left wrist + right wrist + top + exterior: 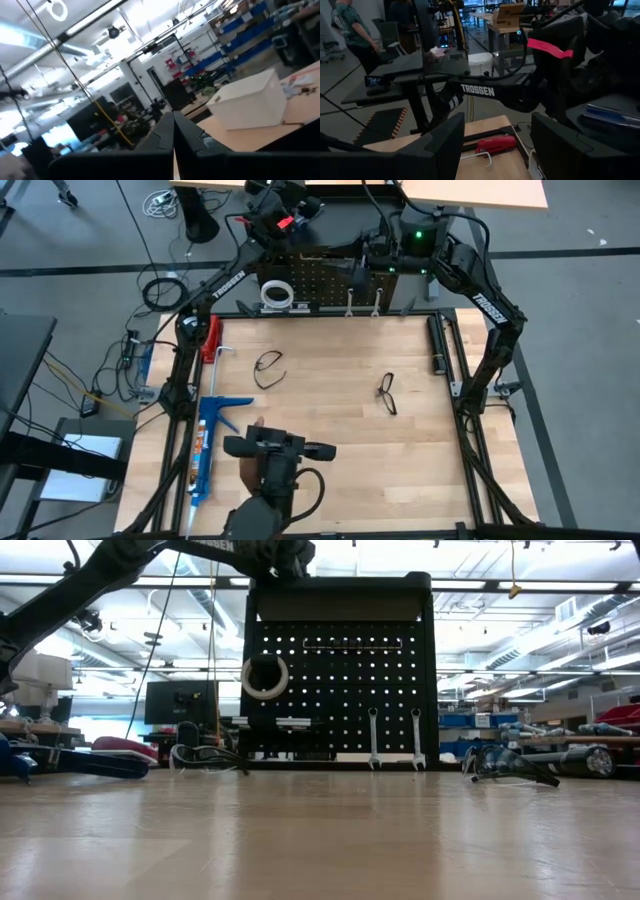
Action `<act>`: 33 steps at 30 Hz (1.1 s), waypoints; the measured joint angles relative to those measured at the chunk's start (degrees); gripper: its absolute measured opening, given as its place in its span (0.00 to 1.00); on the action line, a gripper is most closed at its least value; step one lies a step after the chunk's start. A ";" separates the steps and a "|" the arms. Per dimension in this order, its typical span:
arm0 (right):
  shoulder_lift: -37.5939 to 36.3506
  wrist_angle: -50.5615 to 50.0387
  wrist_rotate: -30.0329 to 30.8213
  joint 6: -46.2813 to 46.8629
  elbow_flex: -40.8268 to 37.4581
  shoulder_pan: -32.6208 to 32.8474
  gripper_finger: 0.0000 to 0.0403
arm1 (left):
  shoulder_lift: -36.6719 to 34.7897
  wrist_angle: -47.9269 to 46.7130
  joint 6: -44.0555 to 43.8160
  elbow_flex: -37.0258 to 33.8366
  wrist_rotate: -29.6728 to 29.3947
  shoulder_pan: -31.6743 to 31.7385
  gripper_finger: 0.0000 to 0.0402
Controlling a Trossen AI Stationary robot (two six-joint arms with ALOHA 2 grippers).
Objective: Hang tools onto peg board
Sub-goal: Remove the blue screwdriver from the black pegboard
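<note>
Peg board [340,680] holds tape roll [264,677]; two wrenches [373,738].

Both arms reach to the far edge of the table, up behind the board's top. Left arm [215,290] runs diagonally from its base at the left side, elbow high, wrist w/ red tag near the top middle. Left gripper [173,137] has its fingers pressed together, nothing between them, pointing out into the room. Right arm [490,305] bends in from the right side, forearm level. Right gripper [495,145] has its fingers spread apart, empty, facing toward the left arm.
</note>
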 joint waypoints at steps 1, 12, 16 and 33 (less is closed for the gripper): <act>0.00 -0.02 0.00 0.00 0.00 0.04 0.57 | 0.00 0.26 1.22 0.00 -0.19 -0.03 0.00; 0.00 0.07 -0.02 -0.46 0.00 0.07 0.57 | 0.00 1.10 14.26 0.10 -7.86 -1.51 0.00; 0.00 0.08 -0.03 -0.52 0.00 -0.06 0.57 | 0.00 1.70 15.80 0.22 -9.79 -2.65 0.00; 0.00 0.25 -0.06 -0.93 0.00 -0.08 0.57 | -8.55 -6.00 19.73 0.39 -23.24 -5.83 0.00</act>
